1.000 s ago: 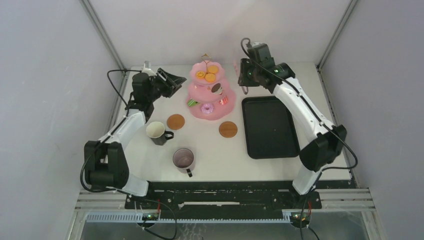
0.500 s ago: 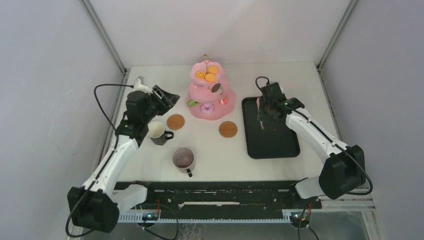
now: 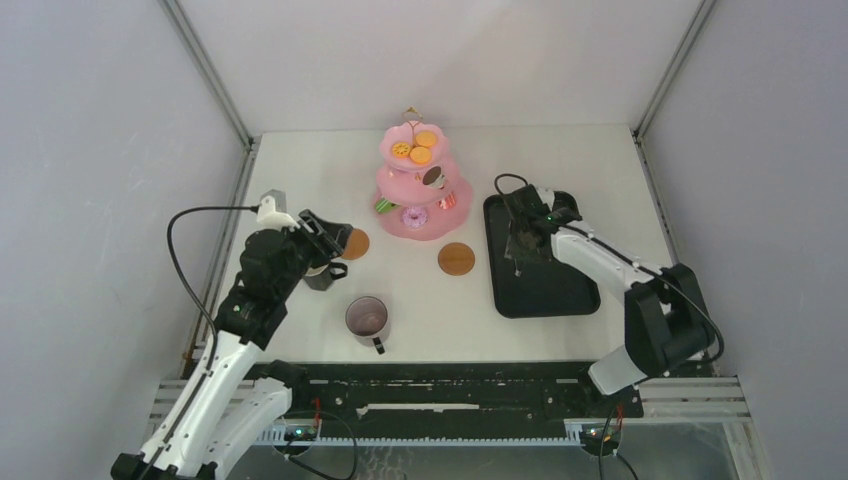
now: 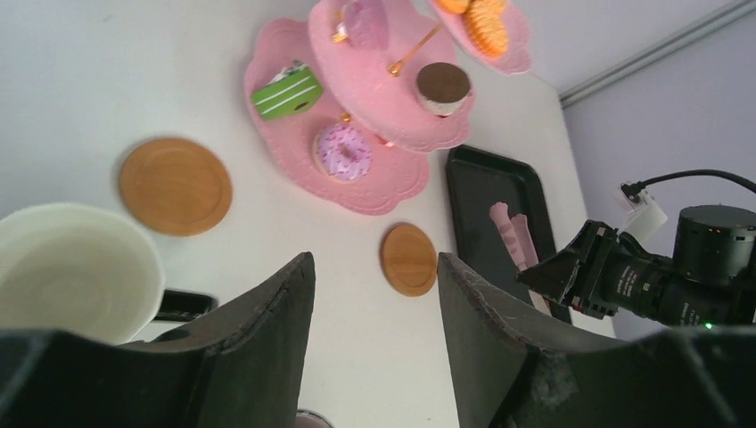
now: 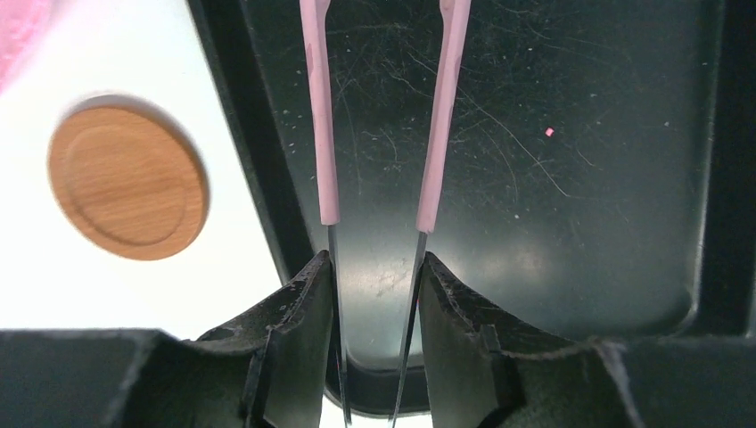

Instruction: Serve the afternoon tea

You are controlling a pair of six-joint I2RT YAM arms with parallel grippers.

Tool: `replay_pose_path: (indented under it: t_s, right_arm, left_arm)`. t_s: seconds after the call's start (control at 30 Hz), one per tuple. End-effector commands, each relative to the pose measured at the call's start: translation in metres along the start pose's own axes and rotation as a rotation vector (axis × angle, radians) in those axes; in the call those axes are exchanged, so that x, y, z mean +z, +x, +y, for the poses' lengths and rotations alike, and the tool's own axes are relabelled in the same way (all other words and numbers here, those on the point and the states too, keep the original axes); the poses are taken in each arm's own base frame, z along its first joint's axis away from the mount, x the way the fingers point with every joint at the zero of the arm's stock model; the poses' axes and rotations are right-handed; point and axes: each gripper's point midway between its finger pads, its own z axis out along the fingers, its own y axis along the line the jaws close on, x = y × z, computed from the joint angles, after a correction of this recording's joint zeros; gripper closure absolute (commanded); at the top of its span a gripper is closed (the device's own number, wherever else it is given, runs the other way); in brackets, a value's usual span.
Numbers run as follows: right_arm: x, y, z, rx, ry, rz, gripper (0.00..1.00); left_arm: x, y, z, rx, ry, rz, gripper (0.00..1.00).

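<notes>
One pink three-tier cake stand (image 3: 432, 231) sits toward the far middle of the white table (image 3: 440, 310). From above, seven toy pastries can be counted on it: three orange biscuits (image 3: 421, 155) on top, one chocolate sandwich cookie (image 3: 434, 177) on the middle tier, and a green slice (image 4: 286, 89), a pink doughnut (image 4: 343, 152) and a red-striped slice (image 3: 448, 201) on the bottom. Two round coasters (image 3: 456, 258) lie bare in front of the stand. Two dark mugs stand off them: a cream-lined mug (image 4: 71, 267) just beside the left coaster (image 4: 176, 185) and a second mug (image 3: 368, 318) nearer the arms. The left gripper (image 4: 374, 266) hangs over the cream-lined mug, jaws spread and empty. The right gripper (image 5: 374, 263) clasps one pair of pink-tipped tongs (image 5: 319, 134) over the single black tray (image 3: 545, 288).
</notes>
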Motion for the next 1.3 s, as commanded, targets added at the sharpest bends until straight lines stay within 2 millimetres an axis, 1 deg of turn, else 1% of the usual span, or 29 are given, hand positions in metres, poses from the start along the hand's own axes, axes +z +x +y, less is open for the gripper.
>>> replay_pose_path:
  t_s: [0.0, 0.03, 0.13, 0.3, 0.47, 0.53, 0.67, 0.77, 0.87, 1.0, 1.17, 1.27]
  right_arm:
    - [0.029, -0.006, 0.001, -0.025, 0.036, -0.007, 0.54]
    - [0.04, 0.0, -0.001, -0.03, 0.042, 0.027, 0.54]
    - [0.055, 0.004, -0.004, -0.02, 0.023, 0.052, 0.53]
    - [0.066, 0.0, -0.007, 0.001, 0.008, 0.053, 0.51]
    - [0.077, 0.008, -0.015, 0.024, 0.028, 0.097, 0.49]
    - [0.077, 0.006, -0.016, 0.029, 0.03, 0.09, 0.47]
    - [0.075, 0.001, -0.02, 0.047, 0.036, 0.08, 0.45]
    - [0.069, -0.005, -0.021, 0.051, 0.039, 0.059, 0.43]
    - [0.06, -0.012, -0.018, 0.049, 0.035, 0.03, 0.42]
    - [0.043, -0.024, -0.004, -0.003, 0.028, -0.042, 0.42]
    - [0.022, -0.035, 0.022, -0.074, -0.009, -0.098, 0.42]
    - [0.018, -0.035, 0.036, -0.11, -0.025, -0.096, 0.44]
  left_arm:
    - [-0.01, -0.003, 0.019, 0.021, -0.084, -0.062, 0.42]
    - [-0.013, -0.004, 0.023, 0.002, -0.111, -0.067, 0.42]
    - [-0.018, -0.004, 0.031, -0.014, -0.16, -0.086, 0.42]
    - [-0.024, -0.002, 0.045, -0.039, -0.227, -0.109, 0.42]
    - [-0.028, -0.008, 0.048, -0.032, -0.256, -0.129, 0.42]
    - [-0.028, -0.008, 0.049, -0.032, -0.261, -0.13, 0.42]
    - [-0.028, -0.011, 0.048, -0.022, -0.266, -0.132, 0.42]
    - [-0.03, -0.015, 0.047, -0.025, -0.266, -0.145, 0.42]
    - [-0.031, -0.02, 0.043, -0.03, -0.258, -0.157, 0.42]
    - [-0.034, -0.029, 0.038, -0.026, -0.248, -0.176, 0.42]
    - [-0.038, -0.035, 0.036, -0.019, -0.249, -0.19, 0.42]
    - [-0.041, -0.037, 0.036, -0.015, -0.25, -0.199, 0.42]
